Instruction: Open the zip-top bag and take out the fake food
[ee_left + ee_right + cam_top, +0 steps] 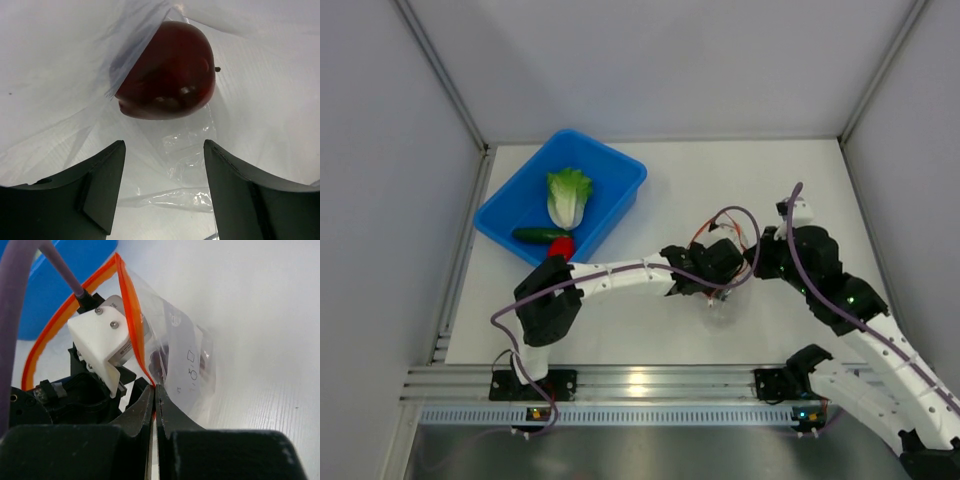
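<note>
The clear zip-top bag lies mid-table, its orange-red zipper strip pulled open into a loop. My right gripper is shut on that strip at the mouth's edge; it also shows in the top view. My left gripper is open, reaching inside the bag. The dark purple-red round piece lies just ahead of its fingertips, untouched. In the top view the left gripper is at the bag. The lettuce head, cucumber and red pepper lie in the blue bin.
The blue bin stands at the back left, and shows in the right wrist view. White walls enclose the table on three sides. An aluminium rail runs along the near edge. The two arms meet closely at the table's middle.
</note>
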`<move>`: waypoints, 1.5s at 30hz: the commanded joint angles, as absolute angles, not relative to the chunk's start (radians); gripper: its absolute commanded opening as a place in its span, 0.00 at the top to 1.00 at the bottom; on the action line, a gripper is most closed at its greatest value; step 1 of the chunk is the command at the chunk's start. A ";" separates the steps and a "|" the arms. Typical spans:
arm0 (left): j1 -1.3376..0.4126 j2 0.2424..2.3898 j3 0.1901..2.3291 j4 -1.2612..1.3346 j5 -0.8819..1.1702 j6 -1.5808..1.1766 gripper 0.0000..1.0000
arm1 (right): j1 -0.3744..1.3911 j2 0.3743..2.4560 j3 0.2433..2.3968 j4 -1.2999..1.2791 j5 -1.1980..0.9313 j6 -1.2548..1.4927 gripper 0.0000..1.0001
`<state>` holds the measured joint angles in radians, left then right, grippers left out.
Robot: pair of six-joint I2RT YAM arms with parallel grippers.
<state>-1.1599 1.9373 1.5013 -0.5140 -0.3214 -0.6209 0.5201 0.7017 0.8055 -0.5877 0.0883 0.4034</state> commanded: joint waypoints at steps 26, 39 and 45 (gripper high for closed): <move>-1.178 1.934 1.605 -0.377 -0.310 -0.374 0.17 | 0.500 0.643 0.775 -0.575 0.087 0.448 1.00; -1.173 2.019 1.611 -0.307 -0.298 -0.242 0.15 | 0.497 0.626 0.764 -0.595 0.083 0.437 1.00; -1.181 2.000 1.568 -0.307 -0.262 -0.258 0.22 | 0.497 0.649 0.770 -0.574 0.135 0.428 1.00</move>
